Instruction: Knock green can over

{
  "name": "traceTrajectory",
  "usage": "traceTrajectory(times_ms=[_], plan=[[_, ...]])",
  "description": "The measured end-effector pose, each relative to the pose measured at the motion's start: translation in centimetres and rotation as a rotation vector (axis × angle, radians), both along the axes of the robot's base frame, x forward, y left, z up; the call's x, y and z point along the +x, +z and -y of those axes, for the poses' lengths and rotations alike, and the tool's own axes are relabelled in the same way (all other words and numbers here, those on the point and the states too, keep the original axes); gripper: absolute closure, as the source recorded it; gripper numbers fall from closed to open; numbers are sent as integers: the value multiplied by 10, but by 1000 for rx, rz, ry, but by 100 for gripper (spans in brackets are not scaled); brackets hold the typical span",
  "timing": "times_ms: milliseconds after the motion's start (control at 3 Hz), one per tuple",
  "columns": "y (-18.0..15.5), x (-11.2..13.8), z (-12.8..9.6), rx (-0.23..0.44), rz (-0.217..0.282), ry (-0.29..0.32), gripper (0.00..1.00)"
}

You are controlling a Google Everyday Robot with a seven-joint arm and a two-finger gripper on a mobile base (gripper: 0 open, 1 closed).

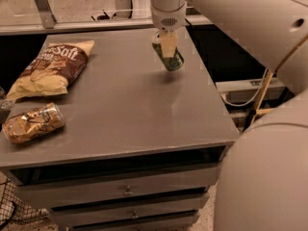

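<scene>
Foil snack bag [31, 124]: seen at the left edge of the frame, lying flat on the near-left part of the table top (crumpled, gold-brown), well apart from the can.

Chip bag [50, 69]: placed in the upper left of the frame, flat on the table, its printed face turned up.

Table top [120, 109]: a grey slab filling the middle of the frame, with drawers [127, 191] seen beneath it at the lower centre.

Green can [175, 63]: found at the upper centre of the frame, over the far-right part of the table top. It is tilted, not upright, and a shadow is cast on the table just below it. Its base is clear of the surface.

Gripper [168, 47]: hung from the top centre of the frame, set against the can's upper half. It is closed on the can, which is gripped, not merely pressed.

Key relation: the can lies directly below the gripper, touching it. Its long axis is slanted from upper left (the rim end) to lower right (the base end).

Step in hand: the tipping is judged to be under way but not done, since the can is not yet lying on its side.

Arm [250, 13]: a pale, thick limb stretched across the upper right of the frame (more pale housing fills the lower right).
</scene>
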State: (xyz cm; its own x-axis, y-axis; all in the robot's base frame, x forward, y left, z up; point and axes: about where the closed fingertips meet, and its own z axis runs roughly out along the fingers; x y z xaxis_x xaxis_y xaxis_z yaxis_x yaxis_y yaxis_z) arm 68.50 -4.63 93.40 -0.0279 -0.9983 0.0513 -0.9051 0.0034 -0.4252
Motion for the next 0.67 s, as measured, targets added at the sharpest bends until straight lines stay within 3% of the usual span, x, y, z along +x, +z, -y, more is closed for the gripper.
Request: traceTrajectory(times_ms=[667], plan=[[-40, -6, -45, -99, -68, 101, 100]])
